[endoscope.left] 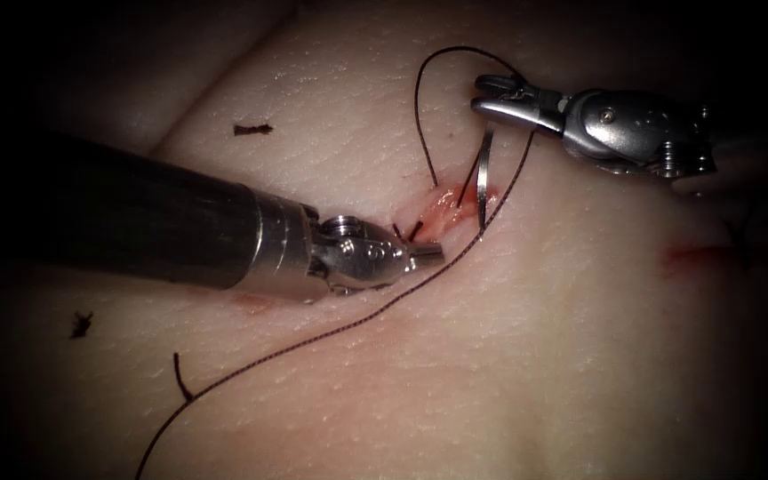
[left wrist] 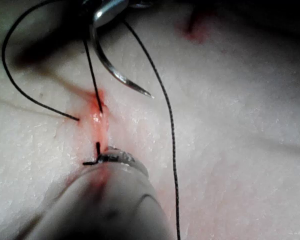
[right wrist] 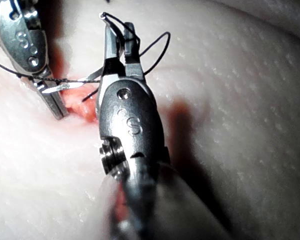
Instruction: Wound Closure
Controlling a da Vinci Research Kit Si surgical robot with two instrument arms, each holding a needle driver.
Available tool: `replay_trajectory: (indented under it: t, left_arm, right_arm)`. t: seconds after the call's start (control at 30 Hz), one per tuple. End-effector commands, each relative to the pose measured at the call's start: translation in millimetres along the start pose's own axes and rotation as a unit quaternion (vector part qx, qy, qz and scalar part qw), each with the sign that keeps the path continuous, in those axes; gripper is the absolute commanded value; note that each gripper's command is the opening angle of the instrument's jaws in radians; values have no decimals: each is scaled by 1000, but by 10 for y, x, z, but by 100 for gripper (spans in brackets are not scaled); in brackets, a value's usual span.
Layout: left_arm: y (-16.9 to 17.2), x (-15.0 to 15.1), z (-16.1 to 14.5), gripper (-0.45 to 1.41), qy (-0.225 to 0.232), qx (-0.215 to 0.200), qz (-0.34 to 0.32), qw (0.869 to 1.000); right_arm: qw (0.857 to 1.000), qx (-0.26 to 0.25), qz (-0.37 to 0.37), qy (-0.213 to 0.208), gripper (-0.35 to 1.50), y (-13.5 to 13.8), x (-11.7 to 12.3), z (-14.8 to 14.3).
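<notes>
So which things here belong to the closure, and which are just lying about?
In use:
- needle, held near its thread end by the right tool, tip at the cut
- thread
- left tool, jaws closed at the cut
- tissue

Lying about:
- cut thread ends
- red fluid smear

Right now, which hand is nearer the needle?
Right. The right hand holds the needle by its upper end. The left hand sits at the cut, apart from it.
</notes>
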Motion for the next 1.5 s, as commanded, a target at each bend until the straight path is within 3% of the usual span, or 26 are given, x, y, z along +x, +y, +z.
replay_trajectory:
  t: [0.03, 0.37, 0.9, 0.97, 1.1, 1.23, 1.5]
  left_arm:
    - [0, -2, 9, 2, -1, 0, -1, 1000]
    - [-24, -12, 24, 2, -5, 6, -8, 1000]
    - [-42, -29, 43, -1, -63, 1, -13, 998]
    - [-39, -31, 44, 2, -75, -3, -11, 997]
    - [-32, -29, 43, 35, -77, -27, -11, 997]
    - [-29, -21, 39, 54, -75, -32, -14, 997]
    - [-26, -15, 34, 59, -74, -36, -17, 996]
  right_arm:
    - [1000, 2, 0, 2, -35, -8, -9, 6]
    - [999, 6, -47, 7, -35, -12, -17, 8]
    - [995, 30, -91, 18, -35, -28, -25, 8]
    - [994, 35, -98, 20, -35, -28, -25, 9]
    - [991, 44, -125, 24, -35, -26, -26, 14]
    - [983, 60, -171, 30, -35, -25, -30, 19]
    - [972, 83, -216, 39, -35, -31, -47, 17]
